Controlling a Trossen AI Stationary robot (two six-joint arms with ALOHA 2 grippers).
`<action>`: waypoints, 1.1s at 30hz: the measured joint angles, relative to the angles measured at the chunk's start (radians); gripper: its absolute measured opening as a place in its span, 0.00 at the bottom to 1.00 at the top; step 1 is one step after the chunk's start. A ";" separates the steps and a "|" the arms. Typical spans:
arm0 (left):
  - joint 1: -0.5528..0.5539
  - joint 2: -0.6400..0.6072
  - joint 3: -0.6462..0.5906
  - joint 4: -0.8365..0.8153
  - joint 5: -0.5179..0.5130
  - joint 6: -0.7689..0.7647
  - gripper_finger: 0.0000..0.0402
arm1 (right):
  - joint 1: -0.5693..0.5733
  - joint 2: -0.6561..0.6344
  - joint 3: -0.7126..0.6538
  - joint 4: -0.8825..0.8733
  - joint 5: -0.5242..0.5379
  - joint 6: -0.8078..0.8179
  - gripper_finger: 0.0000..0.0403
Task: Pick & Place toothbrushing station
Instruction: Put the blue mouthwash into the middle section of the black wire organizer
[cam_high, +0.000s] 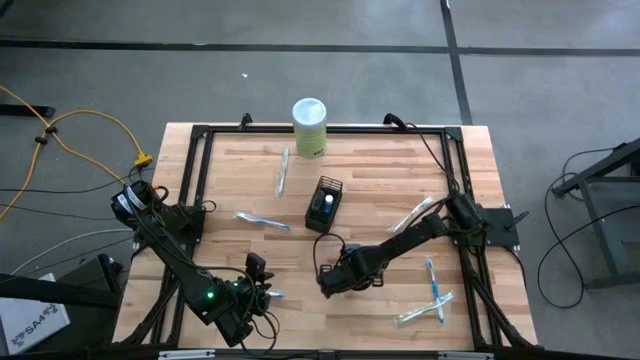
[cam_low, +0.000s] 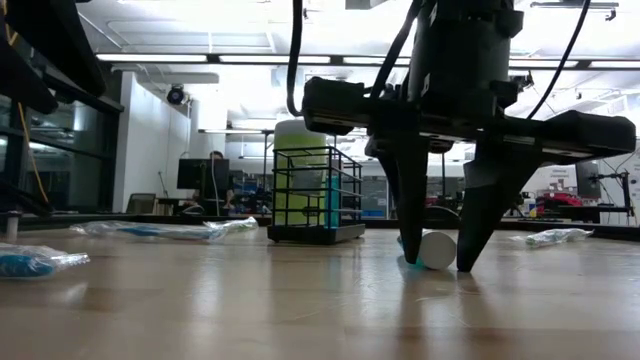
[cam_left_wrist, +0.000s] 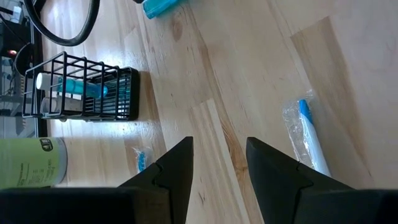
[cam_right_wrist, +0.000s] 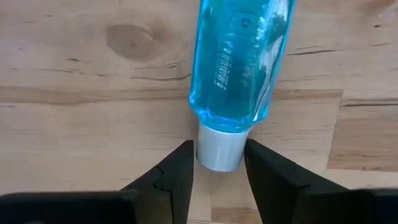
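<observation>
The right gripper (cam_right_wrist: 216, 167) stands on the table with its fingers parted around the white cap of a teal tube (cam_right_wrist: 239, 59) lying flat — not yet pinched. The tube's long axis runs straight away from the claw. The wire holder (cam_high: 325, 204) (two tubes inside) stands nearby beyond. The left gripper (cam_left_wrist: 217, 168) waits open, empty.

A translucent teal plastic tube (cam_right_wrist: 240, 62) is capped in white; the black wire-mesh holder (cam_high: 325, 204) is grid-patterned.
</observation>
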 joint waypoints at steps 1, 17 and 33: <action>0.000 0.000 0.000 0.000 0.000 0.000 0.35 | -0.003 0.000 0.000 -0.003 0.000 0.000 0.33; 0.000 0.000 0.000 0.000 0.000 0.000 0.35 | -0.031 0.001 -0.001 -0.014 0.001 -0.006 0.33; 0.000 0.000 0.000 0.000 0.000 0.000 0.35 | -0.033 0.001 0.000 -0.043 -0.014 -0.008 0.33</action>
